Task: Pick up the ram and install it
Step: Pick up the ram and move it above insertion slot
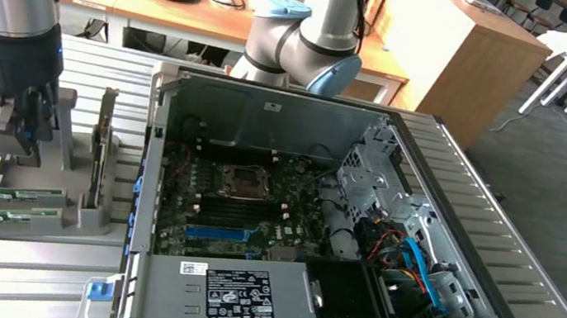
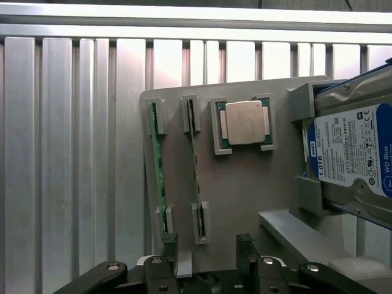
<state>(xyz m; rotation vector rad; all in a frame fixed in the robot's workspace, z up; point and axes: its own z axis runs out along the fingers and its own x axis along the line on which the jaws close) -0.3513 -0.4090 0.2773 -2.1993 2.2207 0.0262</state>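
hard drive [image 2: 355, 150] label, WD Blue, 1.0TB

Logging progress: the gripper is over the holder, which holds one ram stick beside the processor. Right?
Wrong count: the holder holds two, a ram stick and a second stick, side by side beside the processor. The wrist view shows both, with the gripper over the holder.

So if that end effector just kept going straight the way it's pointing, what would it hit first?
Likely the grey holder, near the end of one ram stick; depth is unclear.
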